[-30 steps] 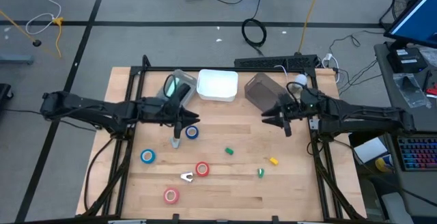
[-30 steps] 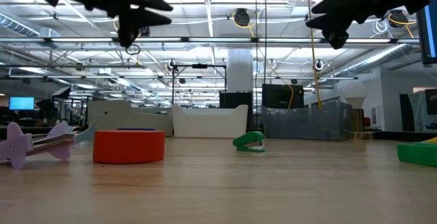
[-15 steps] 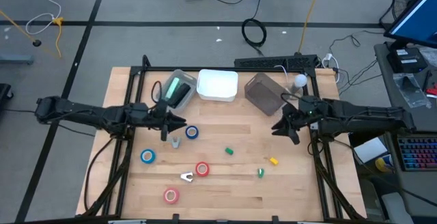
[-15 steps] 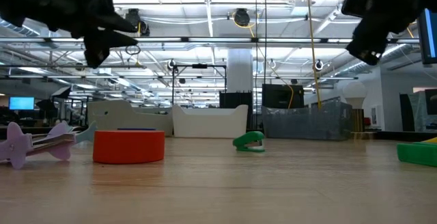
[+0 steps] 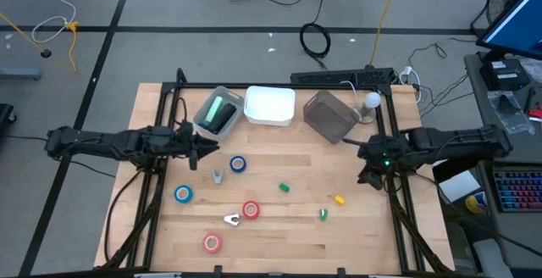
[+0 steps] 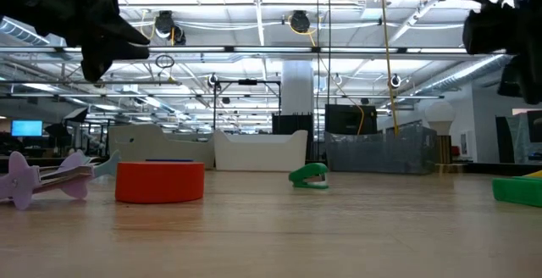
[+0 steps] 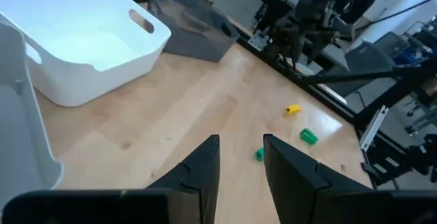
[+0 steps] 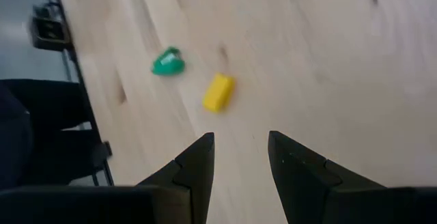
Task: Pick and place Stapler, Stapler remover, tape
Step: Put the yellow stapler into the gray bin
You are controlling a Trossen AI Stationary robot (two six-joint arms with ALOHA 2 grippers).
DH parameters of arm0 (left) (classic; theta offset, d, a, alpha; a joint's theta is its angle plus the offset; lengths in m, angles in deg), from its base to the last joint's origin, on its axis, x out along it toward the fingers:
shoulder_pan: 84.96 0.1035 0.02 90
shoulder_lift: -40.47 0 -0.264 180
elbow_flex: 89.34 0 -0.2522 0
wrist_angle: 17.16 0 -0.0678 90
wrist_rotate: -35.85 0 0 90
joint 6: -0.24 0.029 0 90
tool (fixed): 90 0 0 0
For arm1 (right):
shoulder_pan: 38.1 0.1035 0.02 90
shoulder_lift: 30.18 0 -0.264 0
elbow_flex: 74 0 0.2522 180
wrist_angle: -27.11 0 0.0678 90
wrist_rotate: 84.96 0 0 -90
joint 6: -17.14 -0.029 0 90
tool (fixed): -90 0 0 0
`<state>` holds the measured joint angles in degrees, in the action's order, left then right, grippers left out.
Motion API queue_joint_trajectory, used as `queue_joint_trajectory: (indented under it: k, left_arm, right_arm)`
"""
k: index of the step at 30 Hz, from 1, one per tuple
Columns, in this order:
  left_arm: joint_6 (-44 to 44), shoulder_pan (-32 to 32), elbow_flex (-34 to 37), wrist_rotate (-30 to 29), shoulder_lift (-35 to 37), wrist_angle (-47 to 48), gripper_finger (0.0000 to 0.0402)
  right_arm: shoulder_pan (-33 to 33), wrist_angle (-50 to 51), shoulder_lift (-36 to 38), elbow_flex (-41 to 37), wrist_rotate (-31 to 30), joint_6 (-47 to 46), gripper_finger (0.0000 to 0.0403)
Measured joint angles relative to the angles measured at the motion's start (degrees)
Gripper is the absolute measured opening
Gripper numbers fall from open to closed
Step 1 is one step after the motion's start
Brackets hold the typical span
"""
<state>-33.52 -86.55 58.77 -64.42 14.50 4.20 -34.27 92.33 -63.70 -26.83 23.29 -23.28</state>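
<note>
Two blue tape rolls (image 5: 238, 164) (image 5: 183, 194) and two red ones (image 5: 251, 210) (image 5: 212, 242) lie flat on the wooden table. The farther red roll is in the low view. The pale stapler remover (image 5: 231, 219) (image 6: 51, 176) lies on its side between the red rolls. A green stapler (image 5: 218, 111) lies in the clear bin (image 5: 201, 119) at the back left. My left gripper (image 5: 193, 149) (image 7: 240, 149) hovers open, left of the far blue roll. My right gripper (image 5: 366, 172) (image 8: 239, 145) hovers open near the right edge, tipped down toward a yellow bit (image 8: 218, 91).
A white bin (image 5: 269, 107) (image 7: 89, 53) and a dark grey bin (image 5: 329, 115) stand along the far edge. Small green pieces (image 5: 284, 188) (image 5: 323, 214), a yellow one (image 5: 339, 200) and a small grey piece (image 5: 218, 176) lie on the board. Black frame rails run along both sides.
My left gripper has drawn back toward the table's left edge, away from the small grey piece and the far blue roll. My right gripper has pulled back toward the right edge, sunk a little and tipped downward. Nothing on the table has moved.
</note>
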Motion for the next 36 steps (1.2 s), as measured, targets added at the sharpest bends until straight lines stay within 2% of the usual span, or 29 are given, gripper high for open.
queue_joint_trajectory:
  k: [6, 17, 22, 26, 30, 36]
  left_arm:
    - [0.8, 0.0, 0.0, -0.9, 0.3, 0.0, 0.0115]
    - [3.0, 0.0, 0.0, -0.9, 0.2, 0.1, 0.0115]
    - [3.2, 0.0, 0.0, -0.9, 0.1, 0.1, 0.0115]
    - [3.3, 0.0, 0.0, -0.8, 0.1, 0.1, 0.0115]
    - [3.3, 0.0, 0.0, -0.8, 0.1, 0.4, 0.0115]
    - [3.8, 0.0, 0.0, -0.8, 0.1, 0.4, 0.0115]
  right_arm:
    - [0.4, -0.4, 0.0, 0.0, -0.4, -0.9, 0.0130]
    - [0.4, -1.9, -0.2, 0.0, -12.3, 0.6, 0.0131]
    - [0.4, -1.5, -1.7, 0.0, -15.2, 0.6, 0.0154]
    - [0.4, -1.5, -3.7, 0.0, -14.8, 0.0, 0.0191]
    - [0.4, -1.5, -4.7, 0.0, -6.9, -2.0, 0.0223]
    - [0.4, -1.9, -4.7, 0.0, -2.2, -9.0, 0.0235]
